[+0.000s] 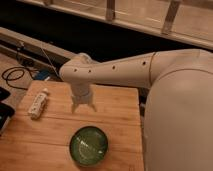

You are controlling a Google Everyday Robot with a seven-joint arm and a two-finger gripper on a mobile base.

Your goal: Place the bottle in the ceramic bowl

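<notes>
The bottle (pixel 38 103) is small and whitish with a white cap and a yellowish label. It lies on its side at the left part of the wooden table (pixel 115 125). The ceramic bowl (pixel 89 145) is round, glossy dark green with lighter streaks inside, and sits at the table's front middle with nothing in it. My gripper (pixel 83 106) hangs from the white arm above the table's middle, to the right of the bottle and behind the bowl, pointing down. It holds nothing that I can see.
My big white arm (pixel 175 100) fills the right side. A black cable (pixel 15 75) lies on the floor beyond the table's left corner. A dark object (pixel 4 117) sits at the left edge. A railing runs along the back.
</notes>
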